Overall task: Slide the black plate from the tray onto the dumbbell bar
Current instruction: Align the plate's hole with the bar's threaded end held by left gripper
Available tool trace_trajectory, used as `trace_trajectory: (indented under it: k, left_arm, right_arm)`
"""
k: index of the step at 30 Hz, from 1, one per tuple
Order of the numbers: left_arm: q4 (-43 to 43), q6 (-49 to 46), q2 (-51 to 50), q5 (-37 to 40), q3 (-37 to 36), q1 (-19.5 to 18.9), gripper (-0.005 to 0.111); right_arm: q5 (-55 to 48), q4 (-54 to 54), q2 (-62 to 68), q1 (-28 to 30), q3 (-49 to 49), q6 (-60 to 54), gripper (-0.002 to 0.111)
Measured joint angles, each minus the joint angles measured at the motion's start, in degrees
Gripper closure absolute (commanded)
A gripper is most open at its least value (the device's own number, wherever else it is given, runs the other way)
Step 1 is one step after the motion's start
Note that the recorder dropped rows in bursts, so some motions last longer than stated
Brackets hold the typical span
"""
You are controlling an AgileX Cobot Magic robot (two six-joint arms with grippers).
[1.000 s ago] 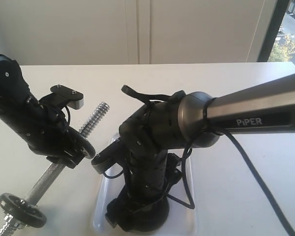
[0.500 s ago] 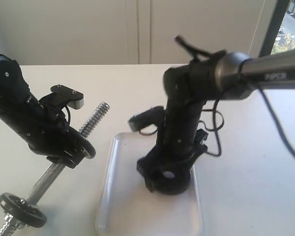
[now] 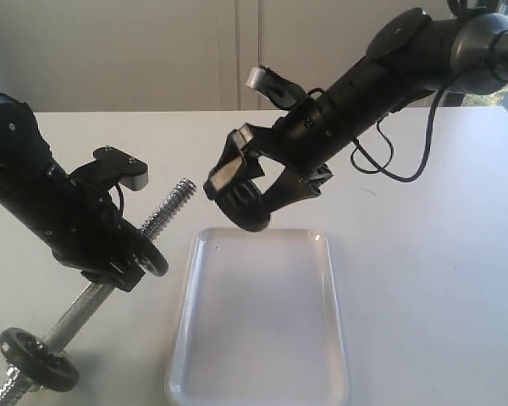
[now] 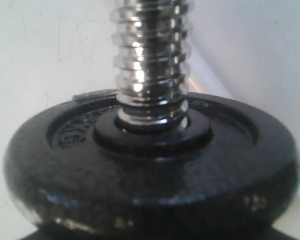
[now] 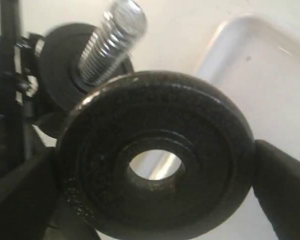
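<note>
- The exterior view is taken from above the table (image 3: 423, 279), angled down towards the far wall, at middling range.
- The left wrist view is set very close, aimed along the dumbbell bar (image 4: 150, 65) past a seated disc (image 4: 150, 185).
- The right wrist view is aimed outward between the right fingers (image 5: 285, 185), with the black plate (image 5: 190, 125) spanning them, close up.
- The bar's threaded end and the seated disc are shared by all three views, and the tray (image 3: 186, 321) by the exterior and right wrist views.

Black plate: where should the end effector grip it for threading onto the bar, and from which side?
Grip the rim at two opposite edges, coming in from the side away from the dumbbell bar. The black plate is a thin disc, and its centre hole must stay clear. The right end effector holds it this way, with fingers on the rim and the hole unobstructed.
</note>
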State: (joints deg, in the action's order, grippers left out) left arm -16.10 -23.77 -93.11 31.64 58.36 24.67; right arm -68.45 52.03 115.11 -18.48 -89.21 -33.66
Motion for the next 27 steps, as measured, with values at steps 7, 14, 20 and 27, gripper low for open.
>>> trace_trajectory:
  k: [7,14,20,27]
  left_arm:
    - [-3.7,-6.6,0.0,1.1,0.0,0.0,0.107]
    - [-5.3,-9.2,0.0,1.3,0.0,0.0,0.107]
    - [-5.4,-9.3,0.0,1.3,0.0,0.0,0.107]
    - [-5.4,-9.3,0.0,1.3,-0.1,0.0,0.107]
  right_arm:
    - [-0.4,12.5,6.7,2.1,-5.3,-1.4,0.108]
    - [0.2,16.3,11.6,2.2,-6.6,-1.5,0.108]
    - [0.2,21.0,11.6,2.0,-6.7,-3.0,0.108]
    - [0.3,21.1,12.0,1.3,-6.8,-3.0,0.108]
